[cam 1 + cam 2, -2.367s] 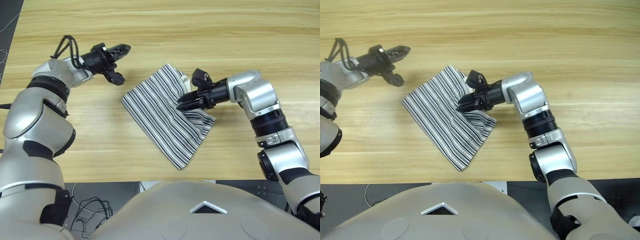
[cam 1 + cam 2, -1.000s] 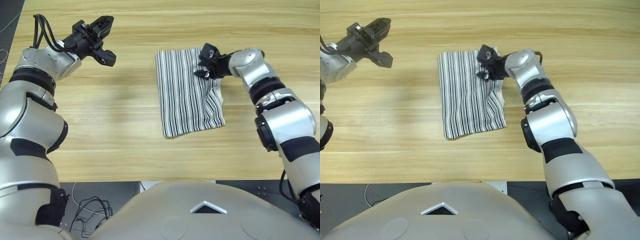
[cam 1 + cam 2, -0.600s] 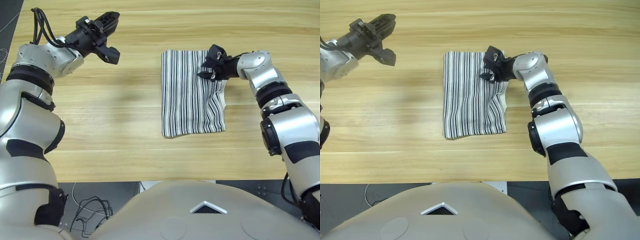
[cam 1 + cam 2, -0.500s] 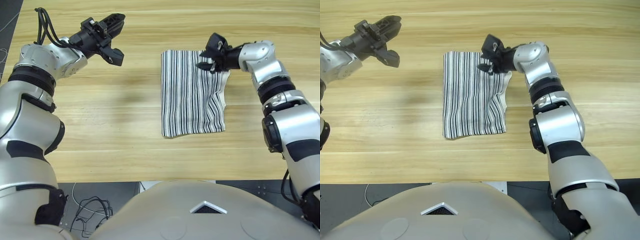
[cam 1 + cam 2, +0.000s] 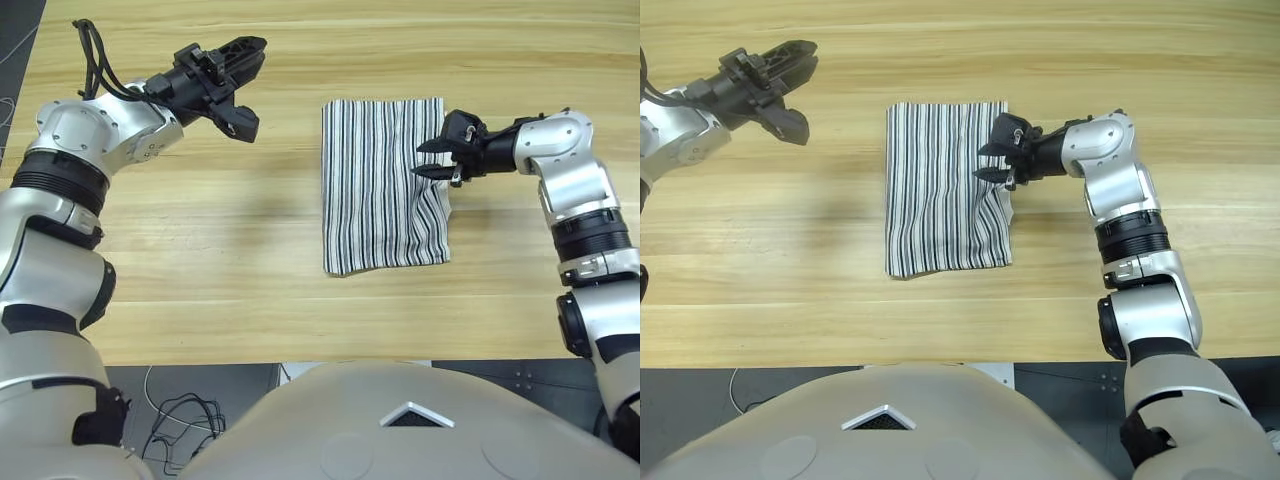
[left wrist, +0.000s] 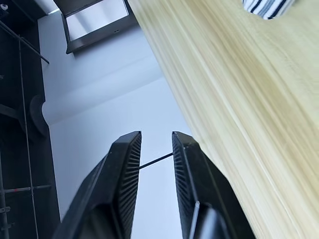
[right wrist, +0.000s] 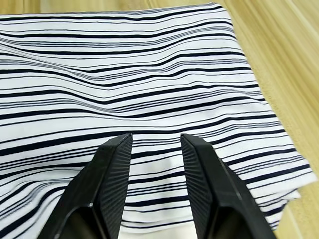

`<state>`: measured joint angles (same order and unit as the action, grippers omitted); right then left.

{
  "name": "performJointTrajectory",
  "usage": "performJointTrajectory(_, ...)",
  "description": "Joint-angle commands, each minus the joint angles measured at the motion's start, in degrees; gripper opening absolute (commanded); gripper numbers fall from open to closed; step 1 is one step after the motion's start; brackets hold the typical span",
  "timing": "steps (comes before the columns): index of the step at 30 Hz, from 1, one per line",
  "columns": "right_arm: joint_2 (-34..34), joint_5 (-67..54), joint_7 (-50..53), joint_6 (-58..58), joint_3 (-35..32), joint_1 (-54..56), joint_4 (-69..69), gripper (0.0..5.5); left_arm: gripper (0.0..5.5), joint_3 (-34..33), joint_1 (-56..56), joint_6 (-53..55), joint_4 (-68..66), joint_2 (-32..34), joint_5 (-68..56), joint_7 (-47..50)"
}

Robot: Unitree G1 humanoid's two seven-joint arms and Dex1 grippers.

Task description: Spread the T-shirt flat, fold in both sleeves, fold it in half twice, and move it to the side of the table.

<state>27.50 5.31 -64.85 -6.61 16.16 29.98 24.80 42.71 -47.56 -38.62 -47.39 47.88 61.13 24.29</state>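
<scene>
The black-and-white striped T-shirt [image 5: 380,190] lies folded into a small rectangle on the wooden table [image 5: 200,250], right of centre. My right gripper [image 5: 436,160] is at the shirt's right edge, near its far corner. In the right wrist view the right gripper [image 7: 155,137] is open, with the striped cloth [image 7: 149,74] lying flat under it and nothing held. My left gripper [image 5: 250,85] hangs open above bare table, well left of the shirt, with nothing in it. The left wrist view has the left gripper [image 6: 156,134] and a corner of the shirt [image 6: 269,7].
Bare wood stretches left of the shirt, behind it and in front of it. The table's near edge [image 5: 200,362] runs well below the shirt's front hem. Dark floor with loose cables [image 5: 175,410] lies under that edge at the left.
The right gripper dragged and turned the shirt farther back on the table, let go of its far right corner and drew back to the right edge. The left gripper drifted slightly right.
</scene>
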Motion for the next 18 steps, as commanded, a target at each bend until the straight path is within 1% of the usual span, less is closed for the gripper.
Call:
performJointTrajectory(1, 1.66, 0.15, 0.11, -1.72, 0.60, -2.95, -1.39, 1.77, 1.14, -1.37, 1.08, 0.10, 0.93, 1.16, 0.07, -1.63)
performJointTrajectory(7, 5.95, 0.31, -1.42, -2.04, 0.93, -7.18, -3.41, 1.77, 1.14, -2.83, 1.79, -0.21, 2.48, 1.77, 0.07, -2.76)
performJointTrajectory(10, 5.64, -1.48, -2.08, -3.13, 0.81, -7.94, -6.69, 1.77, 1.14, -3.49, 2.48, -0.46, 3.05, 2.14, -0.06, -3.10)
performJointTrajectory(14, 3.50, -7.47, -2.40, -6.12, -2.29, -6.07, -12.15, 1.77, 1.14, -4.44, 3.86, -1.47, 4.40, 1.91, -1.29, -4.28)
performJointTrajectory(16, 4.46, -9.13, -2.60, -7.43, -3.60, -5.17, -14.03, 1.77, 1.14, -4.85, 5.00, -2.45, 5.70, 2.07, -1.97, -5.22)
performJointTrajectory(18, 6.31, -11.04, -3.72, -8.84, -5.16, -4.48, -16.07, 1.77, 1.14, -6.85, 7.87, -4.62, 8.87, 2.64, -6.66, -8.83)
